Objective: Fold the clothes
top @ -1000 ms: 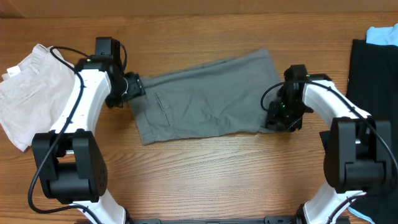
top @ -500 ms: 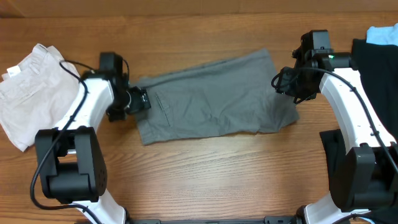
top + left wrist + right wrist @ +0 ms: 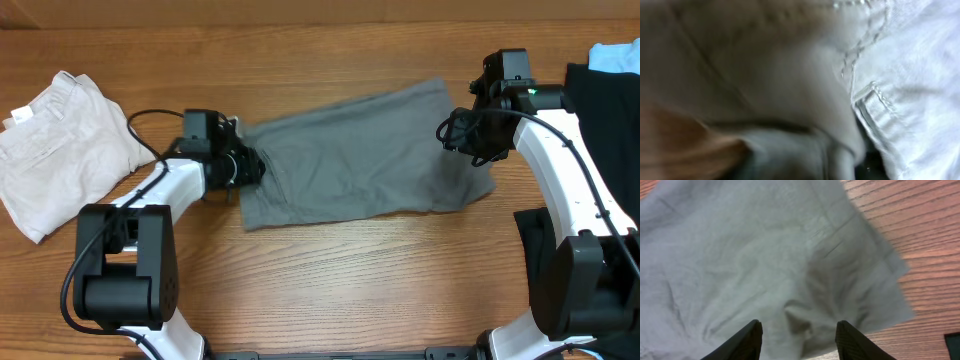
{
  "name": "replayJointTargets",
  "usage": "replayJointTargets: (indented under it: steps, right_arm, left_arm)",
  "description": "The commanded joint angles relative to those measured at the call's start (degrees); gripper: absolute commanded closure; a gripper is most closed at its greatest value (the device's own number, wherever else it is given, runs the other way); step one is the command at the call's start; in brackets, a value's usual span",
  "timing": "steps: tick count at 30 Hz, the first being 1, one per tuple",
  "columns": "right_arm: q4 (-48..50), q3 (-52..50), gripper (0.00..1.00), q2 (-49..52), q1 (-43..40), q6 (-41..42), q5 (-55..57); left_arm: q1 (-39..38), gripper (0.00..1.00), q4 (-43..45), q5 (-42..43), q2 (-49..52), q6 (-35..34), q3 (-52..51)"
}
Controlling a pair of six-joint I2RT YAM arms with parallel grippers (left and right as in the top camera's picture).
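Observation:
The grey shorts [image 3: 350, 150] lie spread flat in the middle of the table, waistband to the left and legs to the right. My left gripper [image 3: 248, 166] is at the waistband edge, closing on the cloth. The left wrist view is filled with blurred cloth very close up [image 3: 765, 75], showing stitching and a belt loop; the fingers are hidden. My right gripper [image 3: 468, 140] hovers over the leg end. In the right wrist view its fingers [image 3: 800, 325] are open and empty above the grey shorts [image 3: 740, 255].
Pale beige folded shorts [image 3: 55, 140] lie at the far left. A black garment [image 3: 605, 150] lies at the right edge, with a light blue item [image 3: 615, 55] behind it. Bare wooden table [image 3: 330, 290] runs along the front.
My left gripper moved right and the shorts shifted right with it. My right gripper rose from the lower right hem to over the leg end, then stayed still.

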Motion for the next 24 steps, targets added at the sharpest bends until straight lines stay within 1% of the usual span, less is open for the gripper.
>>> replayJointTargets:
  steps: [1,4,7,11,15,18,21,24]
  right_arm:
    - [0.3,0.7,0.49,-0.4,-0.2,-0.2,0.3]
    - [0.2,0.7,0.49,-0.3,0.0,-2.3,-0.2]
    - [0.1,0.7,0.49,-0.4,0.9,-5.2,-2.2]
    - [0.3,0.7,0.49,-0.3,4.6,-9.2,-10.8]
    - [0.7,0.6,0.5,0.8,10.6,-9.2,-11.4]
    - [1.9,0.5,0.5,1.9,15.5,-9.0,-13.5]
    - [4.2,0.0,0.5,2.8,18.8,-4.9,-13.5]
    - [7.1,-1.1,0.51,3.1,21.0,-2.9,-15.5]
  left_arm:
    - [-0.5,0.96,-1.4,1.8,1.2,0.7,-1.3]
    - [1.0,0.96,-5.5,0.6,0.5,0.7,0.5]
    - [3.0,0.96,-13.3,-0.9,-1.4,0.7,4.2]
    - [5.5,0.96,-27.4,-1.1,-4.2,0.8,13.7]
    - [6.1,0.96,-39.0,-3.4,-5.2,0.8,25.0]
    - [6.1,0.96,-43.7,-7.1,-5.2,1.5,30.3]
    - [6.3,0.96,-46.4,-11.3,-5.2,2.8,33.7]
    - [6.4,0.96,-48.3,-11.8,-5.2,2.9,36.7]
